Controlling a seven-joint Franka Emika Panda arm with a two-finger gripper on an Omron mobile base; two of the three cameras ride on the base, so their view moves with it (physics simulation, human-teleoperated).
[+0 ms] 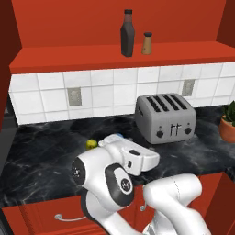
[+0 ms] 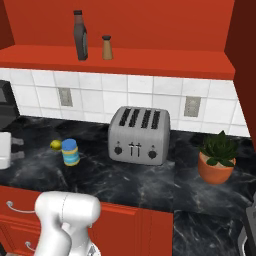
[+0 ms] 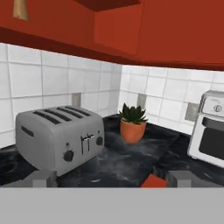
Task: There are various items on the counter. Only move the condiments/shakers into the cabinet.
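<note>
Right base view shows the bottle (image 2: pixel 80 35) and shaker (image 2: pixel 107 47) on the cabinet (image 2: pixel 150 62) shelf, the jar (image 2: pixel 70 152) beside the fruit (image 2: pixel 55 145) on the counter (image 2: pixel 130 180); gripper state cannot be determined.

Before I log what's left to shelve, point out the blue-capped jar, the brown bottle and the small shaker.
blue-capped yellow jar (image 2: pixel 70 152): right base view, on its yellow body, on the counter.
dark brown bottle (image 1: pixel 127 36): left base view, on its labelled body, on the cabinet shelf.
small tan shaker (image 1: pixel 147 44): left base view, on its tan body.
</note>
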